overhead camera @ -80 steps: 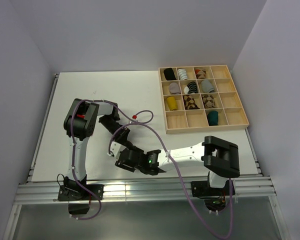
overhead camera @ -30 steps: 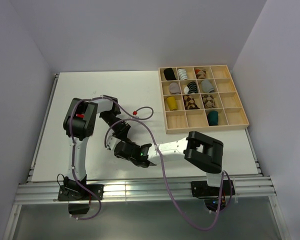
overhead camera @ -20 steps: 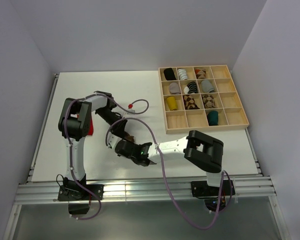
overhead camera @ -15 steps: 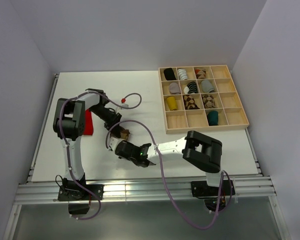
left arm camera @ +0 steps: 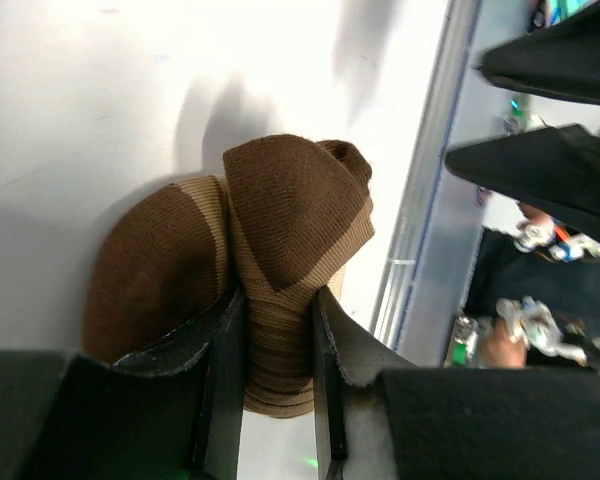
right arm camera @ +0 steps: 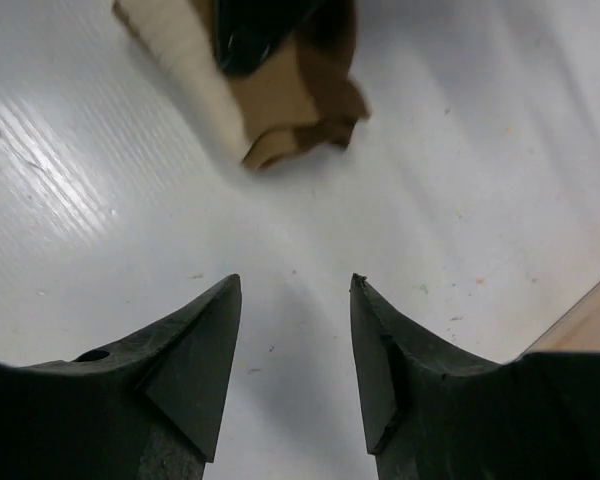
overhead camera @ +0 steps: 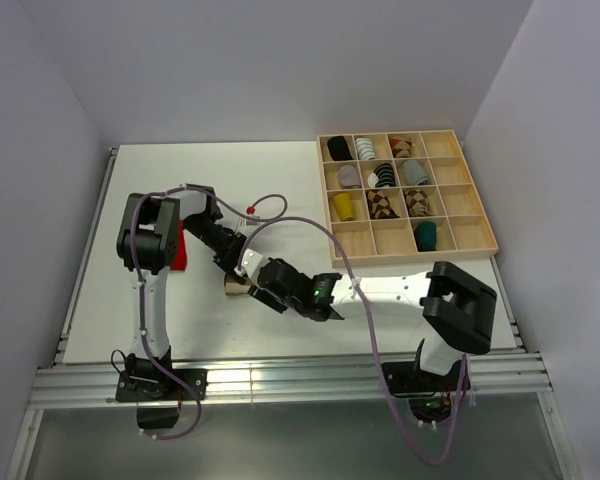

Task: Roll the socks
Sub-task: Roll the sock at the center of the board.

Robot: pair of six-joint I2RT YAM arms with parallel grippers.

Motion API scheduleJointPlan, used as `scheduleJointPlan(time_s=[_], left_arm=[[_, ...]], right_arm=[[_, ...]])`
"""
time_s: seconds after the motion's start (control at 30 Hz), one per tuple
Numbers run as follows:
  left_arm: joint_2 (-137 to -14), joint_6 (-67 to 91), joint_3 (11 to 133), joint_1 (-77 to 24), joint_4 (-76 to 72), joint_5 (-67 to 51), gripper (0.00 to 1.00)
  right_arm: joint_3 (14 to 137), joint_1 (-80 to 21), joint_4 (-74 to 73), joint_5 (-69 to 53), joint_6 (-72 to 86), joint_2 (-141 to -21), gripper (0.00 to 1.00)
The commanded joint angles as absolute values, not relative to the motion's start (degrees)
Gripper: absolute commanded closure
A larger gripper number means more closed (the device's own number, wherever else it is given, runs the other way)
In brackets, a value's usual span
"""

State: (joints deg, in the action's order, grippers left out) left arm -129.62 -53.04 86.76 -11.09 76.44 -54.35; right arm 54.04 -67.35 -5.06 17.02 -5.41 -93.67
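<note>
At the table's near middle: the brown-and-cream striped sock point(overhead camera: 234, 286) sits as a short, bunched roll on the white table point(overhead camera: 280, 190), well apart from the wooden tray point(overhead camera: 410, 258).
Left gripper point(left arm camera: 278, 300): narrow, clamped on the sock, with one finger on each side of the folded roll.
Right gripper point(right arm camera: 295, 282): fingers part open with nothing between them, low over bare table.
Sock from right gripper: straight ahead of the fingertips, near but not touching. The left gripper's dark finger sits on the sock's far end.
Long axis: seems to run slantwise across the right gripper's line of approach, cream end far-left and brown end nearer. The right wrist view is blurred there, so this is a loose reading.
Nearer arm: the left already holds the sock, and the right is the free one, just beside it.
Coming move (a judgement): the right gripper goes forward onto the loose brown edge while the left keeps the roll from unwinding.
Red sock point(overhead camera: 177, 250): lies beside the left arm, partly hidden by it, apparently not yet rolled.
</note>
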Motion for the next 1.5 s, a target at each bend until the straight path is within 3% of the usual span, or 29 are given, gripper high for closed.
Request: scheduleJointPlan(time_s=[0.0,0.47,1.0,1.2,1.47], left_arm=[[-131.4,-59.0,86.7,-14.7,78.5,-54.2,1.0],[-130.1,-58.6,84.7,-22.1,78.5,-53.5,0.99],[-130.0,-58.8,84.1,-24.2,78.6,-52.4,0.99],[-129.4,-59.5,82.4,-25.3,78.6,-51.3,0.99],[-129.9,-59.8,82.0,-25.2,78.7,-50.0,0.99]], right_arm=[[54.1,-67.6,-2.6,15.5,-5.0,-90.0,0.44],[57.0,-73.5,-2.7,15.8,-6.6,-95.2,0.37],[58.8,-73.6,2.5,22.3,-7.8,-106.3,0.38],[56.2,-73.8,6.9,29.5,-9.7,-104.7,0.39],[55.0,-74.3,3.5,25.3,-10.5,-98.2,0.35]])
